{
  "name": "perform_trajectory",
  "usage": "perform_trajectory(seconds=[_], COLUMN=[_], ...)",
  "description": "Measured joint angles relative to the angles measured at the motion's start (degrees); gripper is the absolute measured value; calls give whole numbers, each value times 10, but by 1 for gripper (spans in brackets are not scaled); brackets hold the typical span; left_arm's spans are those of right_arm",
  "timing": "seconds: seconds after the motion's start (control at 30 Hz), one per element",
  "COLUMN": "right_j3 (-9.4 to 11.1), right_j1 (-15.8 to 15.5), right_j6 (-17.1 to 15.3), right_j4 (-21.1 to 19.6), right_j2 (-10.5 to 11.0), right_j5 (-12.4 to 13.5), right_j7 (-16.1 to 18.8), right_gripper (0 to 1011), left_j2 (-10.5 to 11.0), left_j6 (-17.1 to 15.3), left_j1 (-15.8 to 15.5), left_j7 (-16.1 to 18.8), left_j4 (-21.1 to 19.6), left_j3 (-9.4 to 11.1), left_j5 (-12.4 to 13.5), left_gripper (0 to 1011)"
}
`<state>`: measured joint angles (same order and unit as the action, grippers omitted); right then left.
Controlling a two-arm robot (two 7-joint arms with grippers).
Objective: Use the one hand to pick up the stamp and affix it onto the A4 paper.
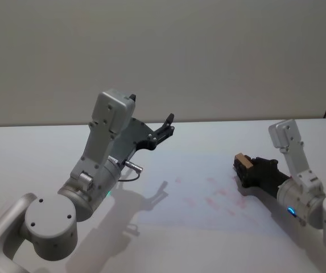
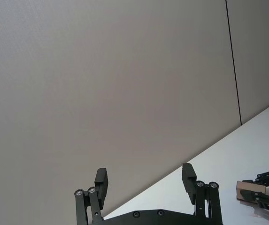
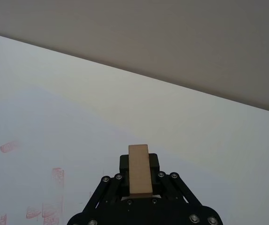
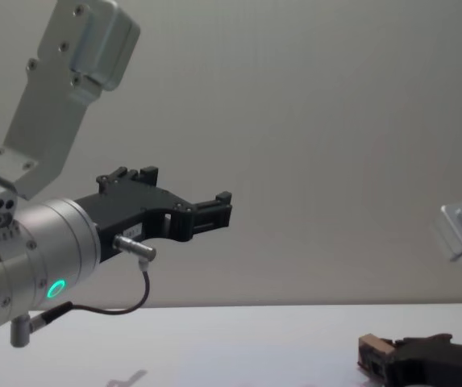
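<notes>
Right hand (image 1: 247, 169) is closed on the stamp (image 1: 242, 161). Fingers clamp its front part, and the rear part runs back between them toward the palm. It's the working arm, so it sits low at the right edge of the paper (image 1: 168, 170). Can't tell if the stamp touches the sheet. The chest view puts it just above the tabletop (image 1: 37, 153) or on it.

Left hand (image 1: 167, 127) is wide open and holds nothing. It's raised well above the tabletop, pointing away from the robot toward the wall. Looks parked to keep clear of the sheet, which fits a one-hand job.

Stamp orientation:
- It's a plain wood block, and its long axis runs in line with the hand's reach.
- It lies roughly level with the tabletop, not upright.
- The free end points toward the robot's left, in over the paper.
- From the right wrist view the top face reads as a long tan strip running straight back between the jaws.
- Can't tell which face is inked.

Red prints (image 1: 215, 192) are on the paper just left of the stamp, several close together, so the sheet has probably taken impressions here. If the inked face is the free end, my guess is the wrist has to pitch down before pressing. If it's the underside, a straight drop would do.
</notes>
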<state>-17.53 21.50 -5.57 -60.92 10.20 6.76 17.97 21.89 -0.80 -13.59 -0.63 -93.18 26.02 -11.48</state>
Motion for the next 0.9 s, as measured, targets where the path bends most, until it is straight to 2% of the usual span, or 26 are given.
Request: perform_trajectory(seconds=[0.53,0.9], right_j3=[-5,-6], right_j1=[3,-3], right_j6=[-5,-10], right_j4=[11,-8], right_j2=[-5,-3], right_j5=[-6,2], right_j7=[-5,-5], right_gripper=[220,220], left_j2=[0,0], left_j6=[0,0], left_j1=[0,0], left_j7=[0,0], left_j4=[0,0], left_j3=[0,0], left_j5=[0,0], left_gripper=[1001,1001])
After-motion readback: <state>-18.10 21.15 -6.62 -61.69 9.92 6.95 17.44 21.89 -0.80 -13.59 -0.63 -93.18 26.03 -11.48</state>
